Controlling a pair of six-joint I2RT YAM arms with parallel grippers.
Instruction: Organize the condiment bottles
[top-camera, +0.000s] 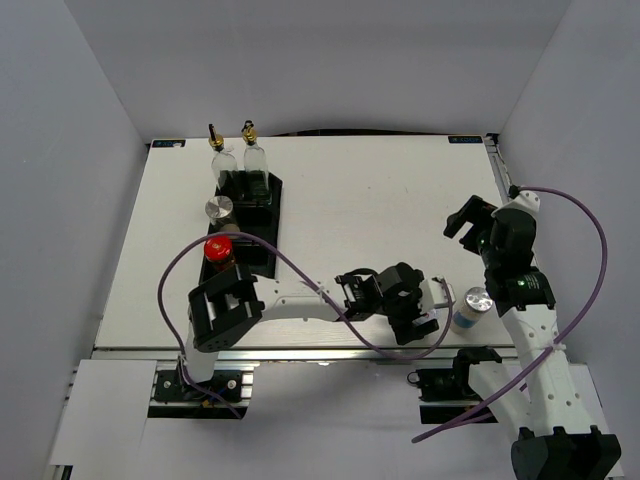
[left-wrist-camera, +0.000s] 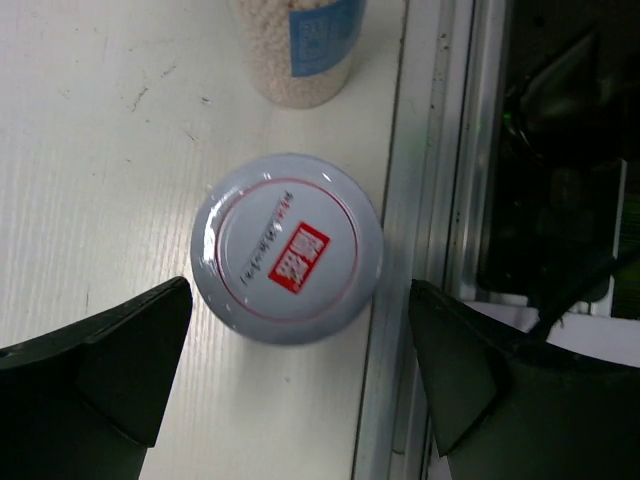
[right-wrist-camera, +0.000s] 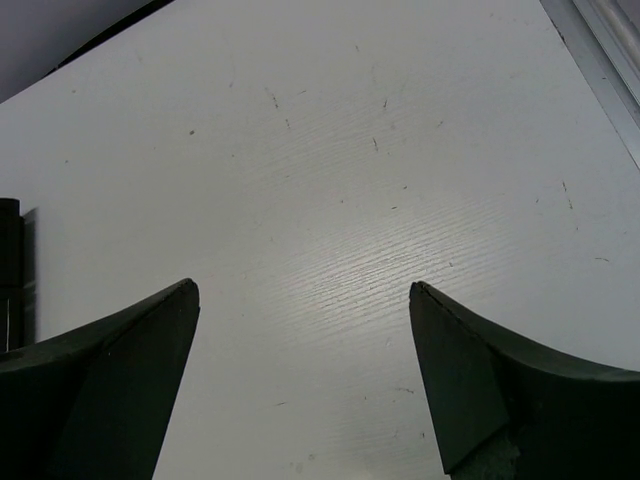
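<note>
The red-label shaker (left-wrist-camera: 287, 248) stands near the table's front edge, seen from above in the left wrist view. My left gripper (left-wrist-camera: 300, 290) is open, a finger on each side of it, not touching; in the top view it (top-camera: 415, 322) hides this shaker. The blue-white shaker (top-camera: 470, 308) stands just to the right, and its lower body shows in the left wrist view (left-wrist-camera: 300, 50). Two clear glass bottles (top-camera: 222, 160) (top-camera: 253, 160), the beige shaker (top-camera: 219, 210) and the red-capped jar (top-camera: 219, 250) stand in the black tray (top-camera: 268, 215). My right gripper (top-camera: 465, 220) (right-wrist-camera: 303, 287) is open and empty over bare table.
The table's metal front rail (left-wrist-camera: 440, 150) runs right beside the red-label shaker. The left arm's purple cable (top-camera: 300, 275) loops over the table in front of the tray. The tray's edge (right-wrist-camera: 8, 260) shows at the left of the right wrist view.
</note>
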